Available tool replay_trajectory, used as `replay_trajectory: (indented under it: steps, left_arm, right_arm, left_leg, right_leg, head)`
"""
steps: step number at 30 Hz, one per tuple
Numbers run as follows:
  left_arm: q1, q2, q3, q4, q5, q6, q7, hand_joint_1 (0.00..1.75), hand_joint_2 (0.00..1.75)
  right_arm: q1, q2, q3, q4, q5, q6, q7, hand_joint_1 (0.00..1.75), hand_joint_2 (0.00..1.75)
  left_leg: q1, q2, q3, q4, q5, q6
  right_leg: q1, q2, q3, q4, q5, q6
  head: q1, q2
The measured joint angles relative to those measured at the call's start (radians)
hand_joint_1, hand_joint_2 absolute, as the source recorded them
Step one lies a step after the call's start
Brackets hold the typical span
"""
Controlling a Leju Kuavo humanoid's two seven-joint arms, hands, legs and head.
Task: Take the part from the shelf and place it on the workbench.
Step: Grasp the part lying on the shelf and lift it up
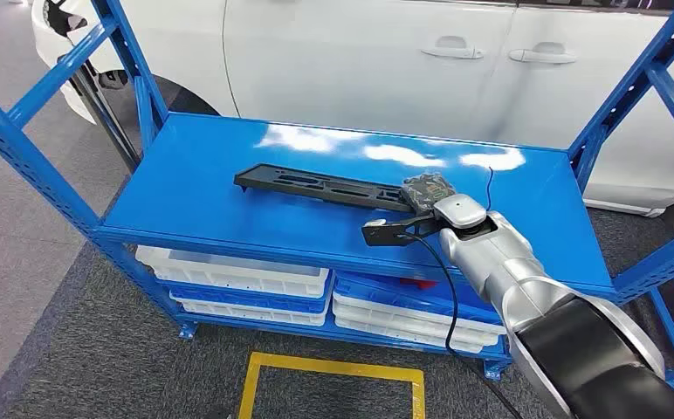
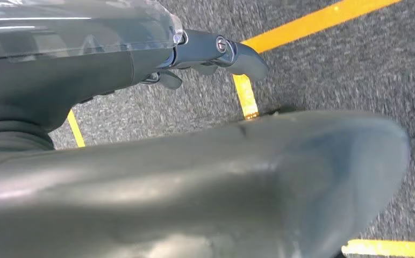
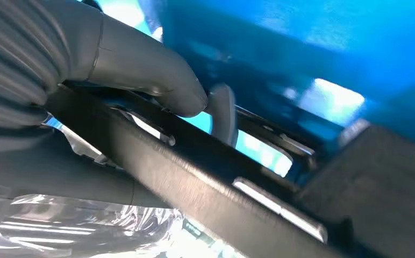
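Observation:
A long black slotted part (image 1: 320, 186) lies flat on the blue shelf top (image 1: 202, 192), running from left of the middle to just right of it. My right hand (image 1: 428, 192) is on its right end and grips it. In the right wrist view the grey thumb (image 3: 157, 80) and a dark finger (image 3: 224, 110) close around the part's black bar (image 3: 194, 177) from opposite sides. My left hand (image 2: 216, 51) hangs over the grey carpet, its thumb stretched out and nothing in it.
A white car (image 1: 360, 61) stands right behind the shelf. Blue uprights (image 1: 630, 87) frame both ends. White bins (image 1: 237, 275) fill the lower level. A yellow floor outline (image 1: 333, 371) lies in front of the shelf.

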Motion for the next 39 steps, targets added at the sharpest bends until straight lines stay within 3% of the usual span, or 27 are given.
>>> replay_trajectory:
  steps: [4, 8, 10, 12, 13, 14, 15, 16, 18, 20, 22, 24, 27, 28, 29, 30, 32, 34, 36, 39]
  left_arm:
    - [-0.001, 0.000, 0.000, 0.000, -0.001, 0.000, 0.003, 0.00, 0.00]
    - [-0.002, 0.000, -0.001, 0.000, -0.002, 0.005, 0.010, 0.00, 0.00]
    - [-0.002, 0.001, -0.001, 0.000, -0.001, 0.010, 0.014, 0.00, 0.00]
    - [-0.002, 0.001, 0.000, 0.000, 0.003, 0.013, 0.016, 0.00, 0.00]
    - [-0.002, 0.001, 0.000, 0.000, 0.005, 0.013, 0.017, 0.00, 0.00]
    - [-0.003, 0.001, 0.000, 0.000, 0.007, 0.013, 0.016, 0.00, 0.00]
    - [-0.004, 0.001, 0.000, 0.000, 0.008, 0.013, 0.015, 0.00, 0.00]
    - [-0.004, 0.001, 0.000, 0.000, 0.010, 0.014, 0.012, 0.00, 0.00]
    - [-0.004, 0.001, 0.001, 0.000, 0.016, 0.016, 0.001, 0.00, 0.87]
    - [-0.003, 0.002, 0.002, 0.000, 0.024, 0.019, -0.010, 0.00, 1.75]
    - [-0.002, 0.002, 0.003, 0.000, 0.027, 0.022, -0.016, 0.00, 1.75]
    - [-0.001, 0.003, 0.003, 0.000, 0.028, 0.026, -0.020, 0.00, 1.75]
    - [0.001, 0.003, 0.003, 0.000, 0.029, 0.030, -0.021, 0.00, 1.75]
    - [0.003, 0.003, 0.003, 0.000, 0.030, 0.030, -0.021, 0.00, 1.75]
    - [0.005, 0.003, 0.004, 0.000, 0.030, 0.030, -0.021, 0.00, 1.75]
    - [0.006, 0.003, 0.004, 0.000, 0.031, 0.030, -0.021, 0.00, 1.75]
    - [0.006, 0.002, 0.005, 0.000, 0.037, 0.033, -0.022, 0.00, 1.75]
    - [0.006, 0.002, 0.007, 0.000, 0.045, 0.036, -0.023, 0.00, 1.75]
    - [0.009, 0.001, 0.011, 0.000, 0.051, 0.040, -0.026, 0.00, 1.75]
    - [0.014, 0.000, 0.020, 0.000, 0.065, 0.047, -0.038, 0.00, 1.75]
  right_arm:
    - [-0.011, 0.005, -0.018, -0.006, -0.016, -0.013, -0.037, 1.71, 1.75]
    - [-0.035, 0.021, -0.031, -0.025, -0.023, -0.032, -0.080, 1.71, 1.75]
    - [-0.064, 0.036, -0.038, -0.045, -0.043, -0.033, -0.120, 1.71, 1.75]
    - [-0.103, 0.057, -0.054, -0.074, -0.077, -0.013, -0.170, 1.71, 1.75]
    - [-0.122, 0.067, -0.062, -0.088, -0.092, 0.000, -0.189, 1.72, 1.75]
    - [-0.140, 0.077, -0.072, -0.103, -0.109, 0.014, -0.206, 1.72, 1.75]
    - [-0.156, 0.086, -0.080, -0.118, -0.129, 0.029, -0.223, 1.72, 1.75]
    - [-0.169, 0.093, -0.092, -0.133, -0.163, 0.049, -0.251, 1.72, 1.75]
    - [-0.191, 0.104, -0.124, -0.173, -0.279, 0.120, -0.327, 1.73, 1.75]
    - [-0.209, 0.112, -0.171, -0.237, -0.458, 0.229, -0.385, 1.73, 1.75]
    - [-0.220, 0.116, -0.221, -0.326, -0.663, 0.344, -0.394, 1.74, 1.75]
    - [-0.224, 0.114, -0.268, -0.418, -0.874, 0.437, -0.377, 1.75, 1.75]
    - [-0.221, 0.098, -0.321, -0.543, -1.136, 0.510, -0.343, 1.74, 1.75]
    - [-0.218, 0.091, -0.331, -0.575, -1.183, 0.517, -0.335, 1.73, 1.75]
    - [-0.214, 0.084, -0.338, -0.601, -1.212, 0.522, -0.330, 1.72, 1.75]
    - [-0.209, 0.079, -0.343, -0.622, -1.237, 0.526, -0.326, 1.72, 1.75]
    - [-0.198, 0.067, -0.350, -0.660, -1.317, 0.537, -0.314, 1.72, 1.75]
    - [-0.175, 0.055, -0.352, -0.697, -1.440, 0.552, -0.307, 1.74, 1.75]
    - [-0.139, 0.041, -0.353, -0.726, -1.536, 0.565, -0.317, 1.75, 1.75]
    - [-0.070, 0.025, -0.352, -0.754, -1.594, 0.586, -0.341, 1.74, 1.75]
  left_leg:
    - [-0.005, -0.001, -0.005, 0.007, -0.004, -0.015]
    - [-0.003, -0.001, -0.015, 0.022, -0.015, -0.037]
    - [0.000, -0.002, -0.059, 0.115, -0.069, -0.046]
    - [0.002, -0.002, -0.129, 0.262, -0.132, -0.052]
    - [0.003, -0.002, -0.153, 0.309, -0.142, -0.052]
    - [0.003, -0.002, -0.161, 0.319, -0.132, -0.052]
    - [0.003, -0.002, -0.147, 0.285, -0.102, -0.049]
    - [0.003, -0.002, -0.117, 0.216, -0.060, -0.046]
    - [0.001, -0.003, -0.055, 0.076, -0.001, -0.041]
    - [-0.004, -0.004, -0.037, 0.025, 0.007, -0.035]
    - [-0.003, -0.005, -0.039, 0.019, 0.008, -0.025]
    - [0.001, -0.006, -0.035, 0.012, 0.011, -0.014]
    - [0.001, -0.008, -0.032, 0.010, 0.009, -0.003]
    - [0.000, -0.008, -0.031, 0.010, 0.008, -0.002]
    - [0.000, -0.009, -0.030, 0.011, 0.006, -0.002]
    - [-0.001, -0.009, -0.030, 0.012, 0.005, -0.003]
    - [-0.001, -0.008, -0.028, 0.015, 0.002, -0.007]
    - [-0.003, -0.008, -0.029, 0.017, -0.002, -0.013]
    - [-0.003, -0.008, -0.028, 0.016, -0.003, -0.021]
    - [-0.002, -0.007, -0.036, 0.041, -0.025, -0.034]
  right_leg:
    - [0.006, -0.004, 0.068, -0.144, 0.041, -0.012]
    - [0.006, -0.004, 0.066, -0.153, 0.045, -0.035]
    - [0.004, -0.005, 0.064, -0.157, 0.049, -0.046]
    - [0.008, -0.001, 0.060, -0.156, 0.049, -0.052]
    - [0.010, 0.001, 0.060, -0.155, 0.049, -0.053]
    - [0.011, 0.003, 0.061, -0.154, 0.047, -0.053]
    - [0.012, 0.004, 0.064, -0.153, 0.045, -0.053]
    - [0.013, 0.003, 0.069, -0.151, 0.041, -0.052]
    - [0.016, 0.001, 0.070, -0.146, 0.035, -0.047]
    - [0.017, 0.001, 0.060, -0.142, 0.034, -0.039]
    - [0.017, 0.001, 0.055, -0.141, 0.032, -0.029]
    - [0.016, -0.001, 0.043, -0.107, 0.006, -0.020]
    - [0.013, -0.001, -0.049, 0.083, -0.083, -0.009]
    - [0.012, -0.001, -0.082, 0.140, -0.098, -0.007]
    - [0.011, -0.001, -0.098, 0.163, -0.094, -0.007]
    - [0.010, -0.001, -0.094, 0.141, -0.070, -0.008]
    - [0.011, -0.002, -0.032, -0.004, 0.006, -0.014]
    - [0.016, -0.003, 0.022, -0.121, 0.051, -0.021]
    - [0.023, -0.003, 0.033, -0.142, 0.054, -0.029]
    - [0.019, -0.004, 0.041, -0.155, 0.060, -0.046]
  head:
    - [0.000, 0.000]
    - [0.000, 0.000]
    - [0.000, 0.000]
    - [0.000, 0.000]
    - [0.000, 0.000]
    - [0.000, 0.000]
    - [0.000, 0.000]
    - [0.000, 0.000]
    - [0.000, 0.000]
    - [0.000, 0.000]
    - [0.000, 0.000]
    - [0.000, 0.000]
    - [0.000, 0.000]
    - [0.000, 0.000]
    - [0.000, 0.000]
    - [0.000, 0.000]
    - [0.000, 0.000]
    - [0.000, 0.000]
    - [0.000, 0.000]
    - [0.000, 0.000]
